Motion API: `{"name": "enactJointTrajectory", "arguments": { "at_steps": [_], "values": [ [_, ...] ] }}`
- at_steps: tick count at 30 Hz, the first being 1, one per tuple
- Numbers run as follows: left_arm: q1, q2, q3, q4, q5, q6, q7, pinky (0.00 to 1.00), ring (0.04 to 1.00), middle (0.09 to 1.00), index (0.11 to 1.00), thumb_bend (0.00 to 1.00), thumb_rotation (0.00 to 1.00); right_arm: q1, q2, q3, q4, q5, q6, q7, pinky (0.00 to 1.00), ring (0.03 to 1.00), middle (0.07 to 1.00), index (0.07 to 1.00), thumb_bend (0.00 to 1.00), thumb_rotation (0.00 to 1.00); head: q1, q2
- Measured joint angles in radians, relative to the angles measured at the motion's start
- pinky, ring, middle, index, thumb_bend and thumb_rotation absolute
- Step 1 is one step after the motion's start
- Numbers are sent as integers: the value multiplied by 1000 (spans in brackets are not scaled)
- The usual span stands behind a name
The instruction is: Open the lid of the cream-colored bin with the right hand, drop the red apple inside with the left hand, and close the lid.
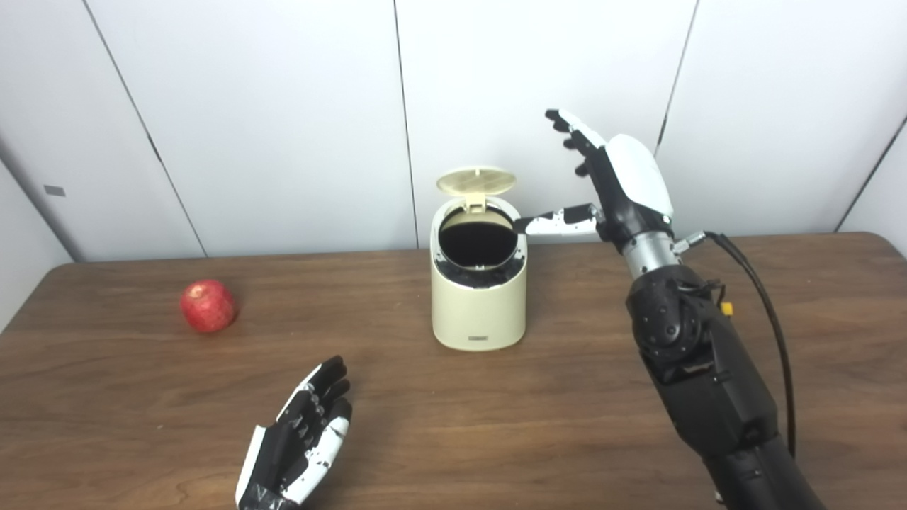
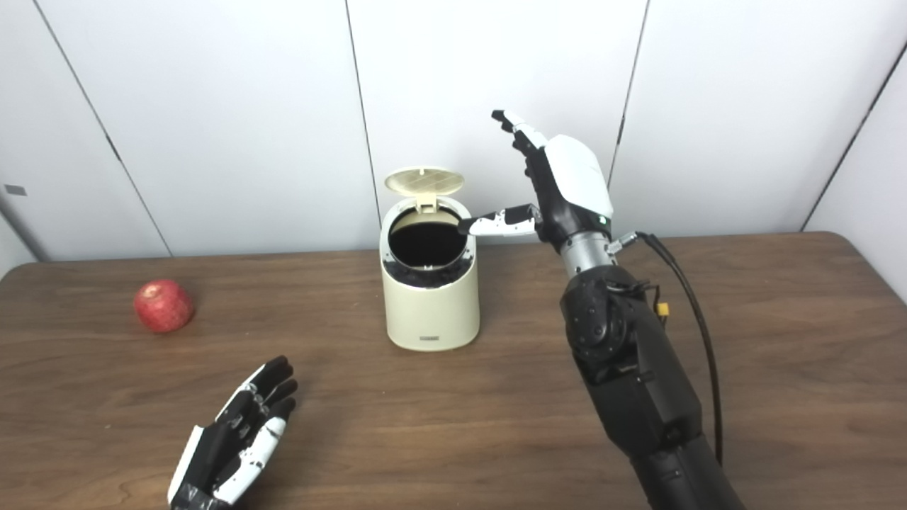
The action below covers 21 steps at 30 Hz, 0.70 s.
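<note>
Bright, even light, soft shadows, sharp

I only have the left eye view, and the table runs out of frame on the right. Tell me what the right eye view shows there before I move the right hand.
Observer: In the right eye view the table shows its rounded far right corner, and more of its right edge runs down to the frame.
Operator: Now check the right hand against the bin from that side.
Observer: From there too, the thumb tip of the open right hand overlaps the rim of the bin, beside the raised lid. I cannot tell if they touch.
</note>
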Motion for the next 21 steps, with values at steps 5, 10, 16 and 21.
{"name": "enactJointTrajectory", "arguments": {
  "at_steps": [5, 10, 16, 21],
  "values": [
    [0, 0, -1, 0, 0, 0, 0, 903, 899, 908, 898, 278, 301, 19, -2, -1, -2, 5, -1, 1, 609, 816, 863, 877, 843, 229, 0, 2],
    [0, 0, -1, 3, 0, 0, -1, 901, 896, 905, 894, 295, 306, 36, -11, -3, -17, 6, 2, 11, 668, 827, 859, 888, 786, 300, 2, 2],
    [-2, 0, -1, 4, 0, 0, -1, 904, 899, 912, 904, 292, 325, 99, -20, -67, -114, 78, 77, 77, 708, 833, 879, 893, 593, 542, 3, 3],
    [-3, 0, 5, 3, -2, 1, 2, 908, 897, 905, 894, 301, 324, 201, -5, -180, -186, 255, 164, 142, 742, 837, 879, 894, 501, 690, -2, 5]
  ]
}}
